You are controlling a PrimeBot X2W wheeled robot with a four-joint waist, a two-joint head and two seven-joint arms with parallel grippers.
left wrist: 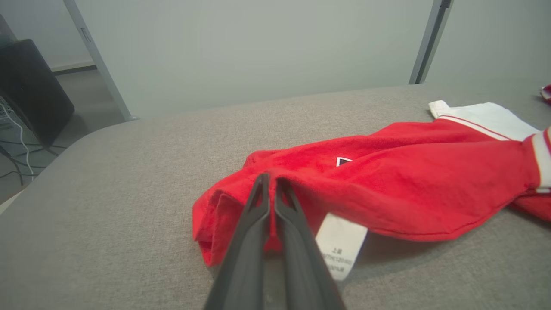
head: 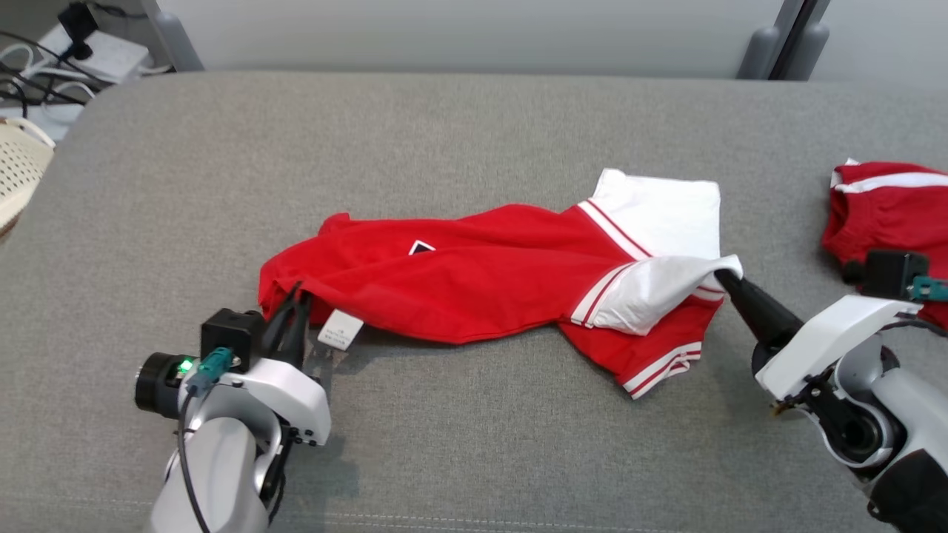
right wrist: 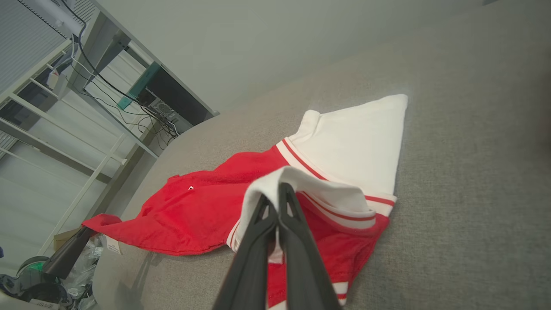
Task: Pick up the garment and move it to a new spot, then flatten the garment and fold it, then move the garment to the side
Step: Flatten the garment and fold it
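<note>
The garment [head: 481,285] is a red shirt with white, red-striped ends, stretched crumpled across the grey cushion [head: 444,133]. My left gripper [head: 292,307] is shut on its red left end, beside a white care label [head: 341,329]; the left wrist view shows red cloth [left wrist: 387,189] pinched between the dark fingers [left wrist: 254,215]. My right gripper [head: 722,280] is shut on a white fold at the right end. In the right wrist view that white fold [right wrist: 301,185] drapes over the closed fingertips [right wrist: 282,198].
A second red and white garment [head: 889,203] lies at the cushion's right edge, behind my right arm. A cream basket [head: 18,174] and cables sit off the left end. Grey wall panels run behind the cushion.
</note>
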